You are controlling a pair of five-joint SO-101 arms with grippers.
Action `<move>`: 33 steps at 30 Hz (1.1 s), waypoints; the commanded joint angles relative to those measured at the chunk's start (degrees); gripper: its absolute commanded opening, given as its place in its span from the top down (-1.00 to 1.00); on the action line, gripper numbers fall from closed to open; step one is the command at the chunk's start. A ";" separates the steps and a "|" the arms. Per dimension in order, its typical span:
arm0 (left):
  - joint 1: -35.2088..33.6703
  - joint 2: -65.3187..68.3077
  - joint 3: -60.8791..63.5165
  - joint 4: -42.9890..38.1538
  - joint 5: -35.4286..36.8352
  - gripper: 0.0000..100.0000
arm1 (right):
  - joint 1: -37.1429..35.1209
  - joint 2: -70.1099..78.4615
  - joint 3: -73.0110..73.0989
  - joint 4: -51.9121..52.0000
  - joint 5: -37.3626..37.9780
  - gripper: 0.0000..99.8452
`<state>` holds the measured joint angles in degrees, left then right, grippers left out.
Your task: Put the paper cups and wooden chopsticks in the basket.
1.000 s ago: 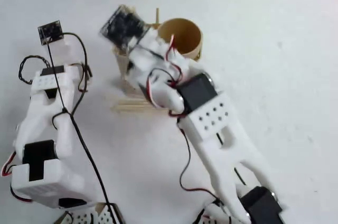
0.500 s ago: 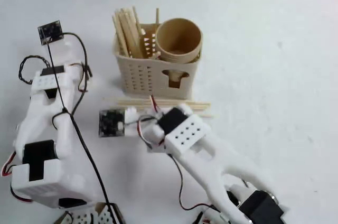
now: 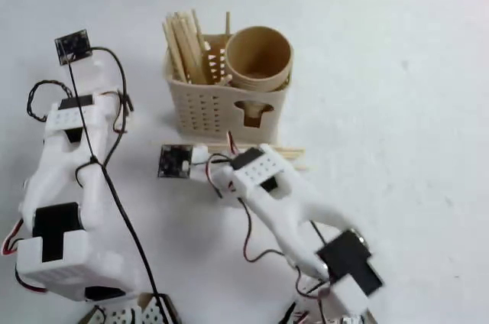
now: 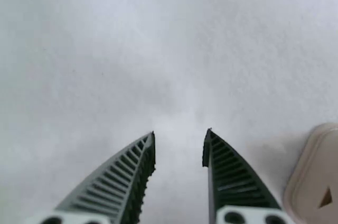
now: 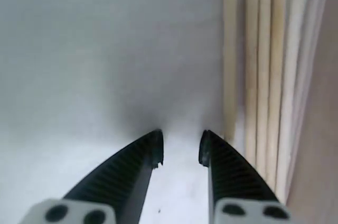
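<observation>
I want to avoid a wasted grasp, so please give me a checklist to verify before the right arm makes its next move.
1. Right gripper open and empty: ok.
2. Loose chopsticks between its fingers: not ok, they lie beside it.
3. Basket upright: ok.
4. Paper cups inside the basket: ok.
5. Left gripper over bare table, away from the loose chopsticks: ok.

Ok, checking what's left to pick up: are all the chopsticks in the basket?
Not all. A bundle stands in the basket, but several chopsticks lie on the table beside it.
</observation>
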<state>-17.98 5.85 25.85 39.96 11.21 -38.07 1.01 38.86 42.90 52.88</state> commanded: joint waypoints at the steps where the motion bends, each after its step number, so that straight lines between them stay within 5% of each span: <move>1: 0.84 -1.54 -0.70 -0.97 -0.79 0.67 | 0.92 2.15 -4.48 -1.10 0.26 0.75; 33: 0.57 -1.63 -0.79 -0.88 -0.79 0.67 | 3.65 -3.82 6.33 -16.57 1.93 0.76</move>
<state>-17.98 5.85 25.85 39.96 11.21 -34.99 -1.89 45.10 28.92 53.93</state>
